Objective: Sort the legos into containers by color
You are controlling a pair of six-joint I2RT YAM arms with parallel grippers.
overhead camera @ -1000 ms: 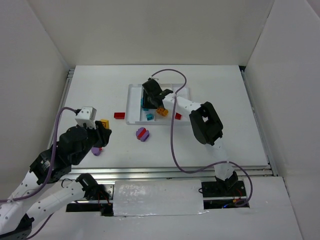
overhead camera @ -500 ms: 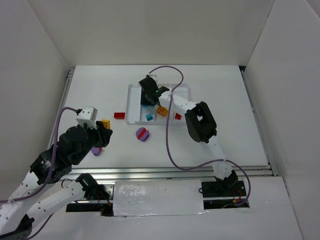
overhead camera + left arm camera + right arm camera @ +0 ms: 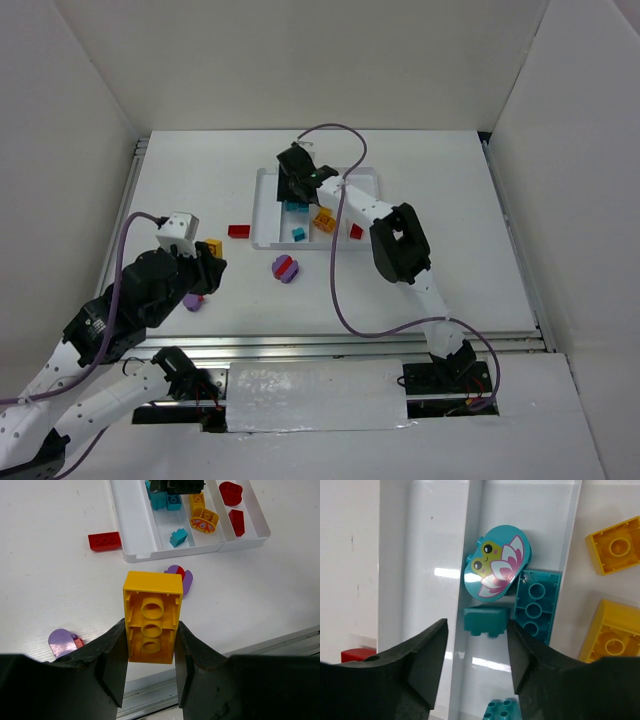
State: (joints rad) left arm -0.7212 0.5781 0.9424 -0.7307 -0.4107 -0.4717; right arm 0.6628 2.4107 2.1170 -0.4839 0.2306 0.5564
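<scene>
My left gripper (image 3: 150, 630) (image 3: 208, 262) is shut on a yellow brick (image 3: 152, 615), held above the table left of the tray. My right gripper (image 3: 477, 628) (image 3: 292, 185) stands open low over the white tray's (image 3: 262, 215) second compartment. A small teal brick (image 3: 486, 620) lies free on the floor just past its fingertips, beside a teal frog piece (image 3: 496, 562) and a long teal brick (image 3: 536, 605). Yellow bricks (image 3: 614, 545) fill the compartment to the right. On the table lie a red brick (image 3: 239, 231), a purple-red round piece (image 3: 286, 268) and a purple piece (image 3: 192, 301).
The tray's leftmost compartment (image 3: 420, 555) holds nothing. Red pieces (image 3: 231, 492) sit in the rightmost one. White walls enclose the table on three sides, and a metal rail (image 3: 300, 345) runs along its near edge. The right arm's purple cable (image 3: 340, 280) hangs over the table.
My right gripper has moved toward the tray's far end, opened and let go of the small teal brick. The left arm with the yellow brick has barely moved.
</scene>
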